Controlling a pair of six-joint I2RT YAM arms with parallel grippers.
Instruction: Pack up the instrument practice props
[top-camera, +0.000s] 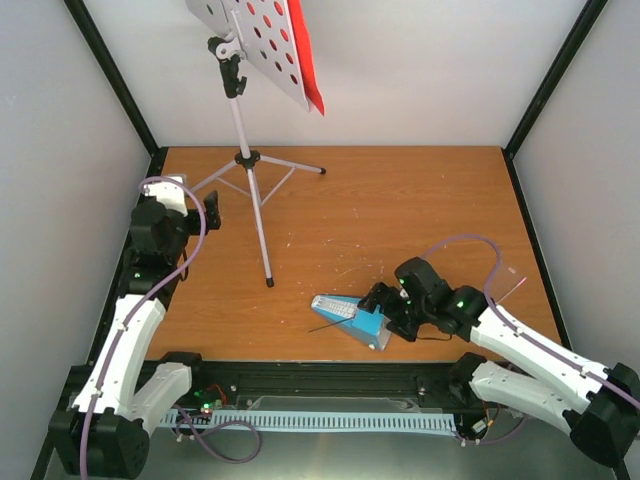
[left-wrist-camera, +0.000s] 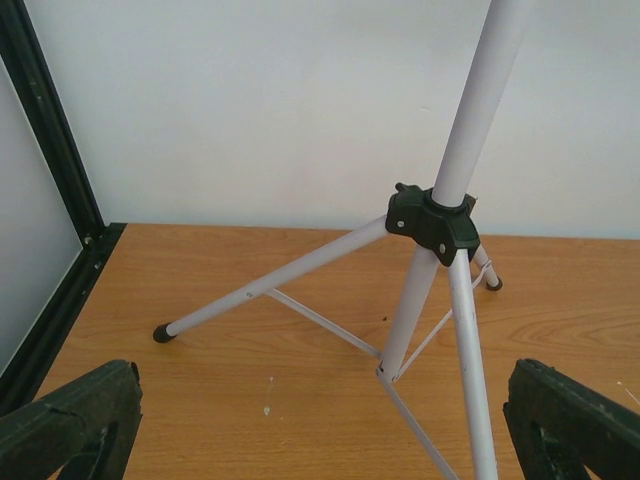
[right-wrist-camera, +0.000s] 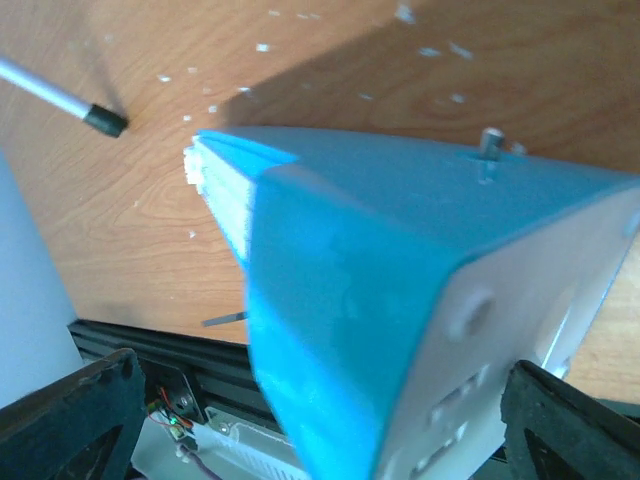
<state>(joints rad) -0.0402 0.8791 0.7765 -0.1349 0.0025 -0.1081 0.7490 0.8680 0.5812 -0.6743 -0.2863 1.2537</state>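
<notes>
The white hole-punched music stand (top-camera: 252, 190) is upright at the back left on its silver tripod, and its pole (left-wrist-camera: 470, 120) fills the left wrist view. A red music sheet (top-camera: 308, 60) lies against the stand's desk. My left gripper (top-camera: 212, 210) (left-wrist-camera: 325, 420) is open just left of the tripod legs, holding nothing. The blue wedge-shaped metronome (top-camera: 350, 318) (right-wrist-camera: 400, 280) lies on its side near the table's front edge. My right gripper (top-camera: 386, 312) (right-wrist-camera: 320, 420) is open and straddles its white base end, with a gap showing on the left side.
Black frame posts and white walls close in the wooden table (top-camera: 420, 210) on three sides. A black rail and white cable tray (top-camera: 320, 420) run along the front edge. One tripod foot (right-wrist-camera: 103, 120) lies close to the metronome.
</notes>
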